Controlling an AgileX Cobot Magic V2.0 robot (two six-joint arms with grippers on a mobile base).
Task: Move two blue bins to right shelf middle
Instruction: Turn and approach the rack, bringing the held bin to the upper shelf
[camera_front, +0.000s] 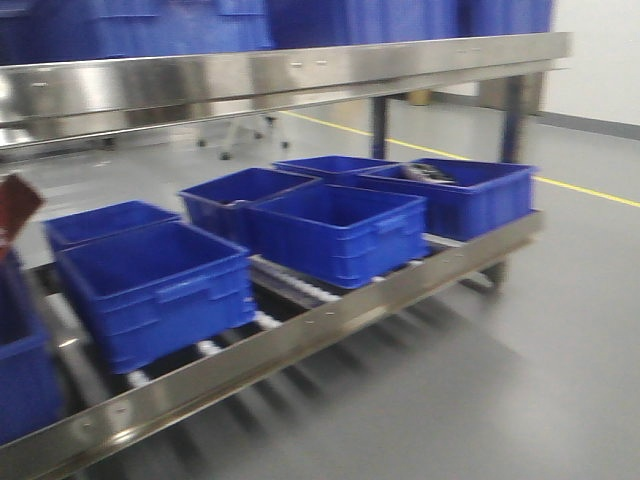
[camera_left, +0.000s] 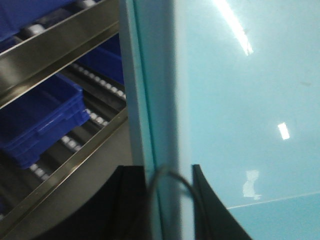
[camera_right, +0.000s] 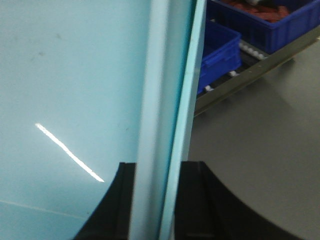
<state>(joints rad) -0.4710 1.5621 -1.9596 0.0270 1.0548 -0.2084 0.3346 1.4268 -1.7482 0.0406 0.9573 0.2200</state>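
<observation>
The pale blue bin (camera_left: 240, 100) fills both wrist views. It is carried off the ground between the two arms and has not yet been put on any shelf. Its smooth inner wall is turned to each camera and catches the ceiling lights. The left pincer (camera_left: 161, 172) pinches one side wall just under the rim, one dark finger inside and one outside. The right pincer (camera_right: 160, 167) clamps the opposite wall the same way. Gripping opposite walls spreads the load of a wide, flexible tub across both arms and keeps it level. The wall edge shows a doubled line in both wrist views, so this may be two bins nested together, but I cannot tell for sure.

A thin black cable (camera_left: 170, 180) loops across the left grip. Beyond the rim sit royal-blue crates (camera_front: 340, 230) in rows on the low roller table (camera_front: 300, 330), which tilts towards its steel front rail. A second steel level (camera_front: 300, 75) runs above them. The front view is smeared, which suggests the base is in motion, likely heading to the right-hand shelf. The grey floor (camera_front: 520, 380) ahead looks free.
</observation>
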